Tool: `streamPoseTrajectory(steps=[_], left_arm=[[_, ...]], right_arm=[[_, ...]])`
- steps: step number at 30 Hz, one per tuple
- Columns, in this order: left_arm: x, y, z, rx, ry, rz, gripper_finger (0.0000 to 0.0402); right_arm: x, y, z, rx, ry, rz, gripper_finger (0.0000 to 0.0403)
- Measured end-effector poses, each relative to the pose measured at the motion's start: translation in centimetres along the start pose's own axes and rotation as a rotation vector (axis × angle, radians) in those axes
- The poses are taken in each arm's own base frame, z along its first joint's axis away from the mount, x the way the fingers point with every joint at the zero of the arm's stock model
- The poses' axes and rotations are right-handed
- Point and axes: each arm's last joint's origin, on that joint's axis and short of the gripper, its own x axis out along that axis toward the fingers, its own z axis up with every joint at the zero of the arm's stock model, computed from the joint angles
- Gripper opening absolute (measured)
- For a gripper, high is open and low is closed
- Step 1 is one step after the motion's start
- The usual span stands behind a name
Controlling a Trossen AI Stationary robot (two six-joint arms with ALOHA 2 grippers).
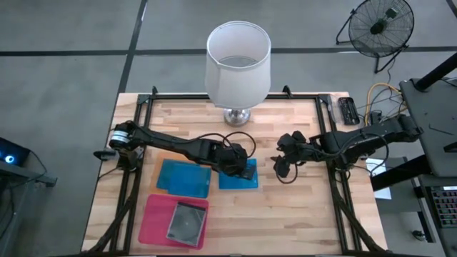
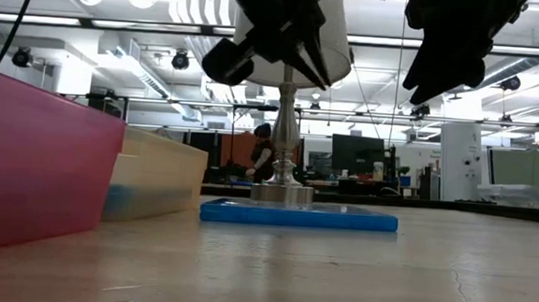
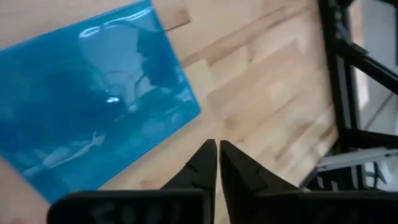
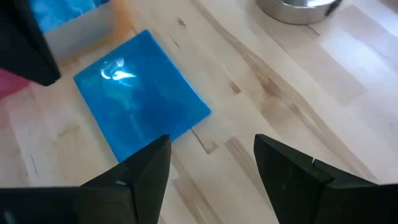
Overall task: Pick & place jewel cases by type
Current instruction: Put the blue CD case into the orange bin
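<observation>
The pink tray [image 1: 153, 218] at the worktop's near edge holds a dark jewel case [image 1: 187, 223], sorted apart from blue ones, while the left gripper [image 1: 241, 168], jaws pressed together on nothing, hovers over a loose blue jewel case [image 1: 235, 180] and the right gripper [image 1: 283, 165] waits spread beside it

Blue jewel case [image 1: 238, 178] flat on table
</observation>
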Motion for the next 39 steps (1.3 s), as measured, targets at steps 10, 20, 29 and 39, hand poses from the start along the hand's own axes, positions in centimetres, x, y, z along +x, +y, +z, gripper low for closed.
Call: streamPoseTrajectory(steps=[10,20,29,39], left_arm=[[0.6,1.0,-1.2,-0.138,0.016,0.122,0.0000],[2.3,2.3,-3.3,-0.214,0.025,0.129,0.0000],[3.5,3.6,-5.3,-0.272,0.039,0.122,0.0000],[4.0,4.2,-6.1,-0.307,0.030,0.113,0.0000]], right_arm=[[2.8,0.1,-0.3,0.003,-0.121,0.223,0.0224],[6.1,-2.2,-1.0,0.024,-0.050,0.305,0.0224],[10.1,-2.4,-0.6,0.026,-0.009,0.328,0.0224],[14.5,-2.1,1.0,0.021,0.054,0.308,0.0224]])
